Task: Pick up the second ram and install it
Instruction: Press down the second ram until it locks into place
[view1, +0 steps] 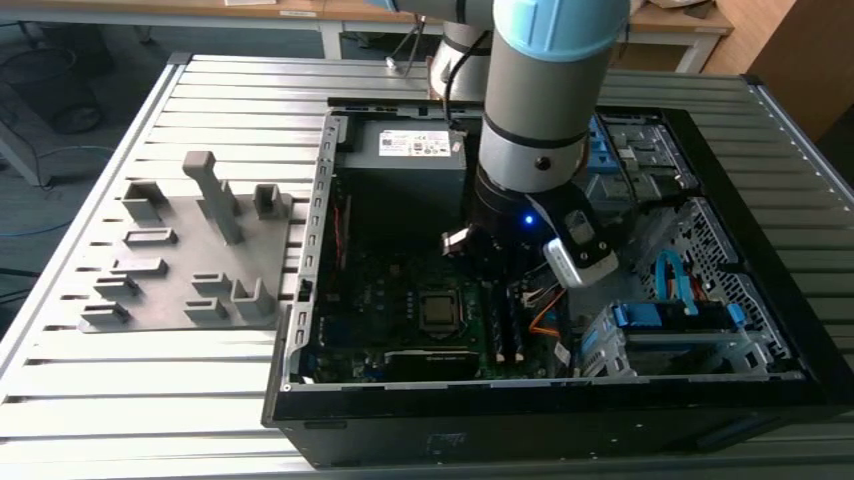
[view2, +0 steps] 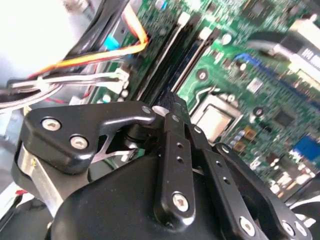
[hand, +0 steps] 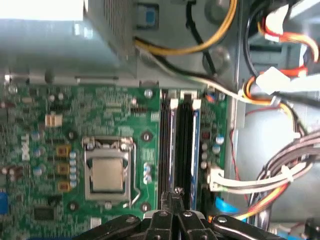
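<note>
My tool (view1: 497, 262) hangs inside the open computer case (view1: 561, 400), near the middle of the exterior view, low over the motherboard (view1: 387, 310). In both wrist views its two black fingers (hand: 172, 215) come together at the tips with no gap between them, and nothing shows pinched there: the tool (view2: 167, 107) is pressed together on itself, right above the row of memory slots (hand: 181, 150).

The second ram (hand: 195, 150) stands upright in a slot with its blue edge showing, just beside another dark stick (hand: 172, 150); the white latches (hand: 173, 104) sit at the slot ends toward the top of the first wrist view. In the exterior view the sticks (view1: 509, 325) lie as dark strips just below my tool, right of the processor socket (view1: 438, 312).

The socket (hand: 107, 172) with its silver plate fills the lower left of the first wrist view. Orange, yellow and white cables (hand: 280, 35) run through the upper right there.

On the slatted metal worktop (view1: 160, 400), in the left part of the exterior view, lies the grey fixture plate (view1: 187, 250) with its raised blocks, close beside the case.
</note>
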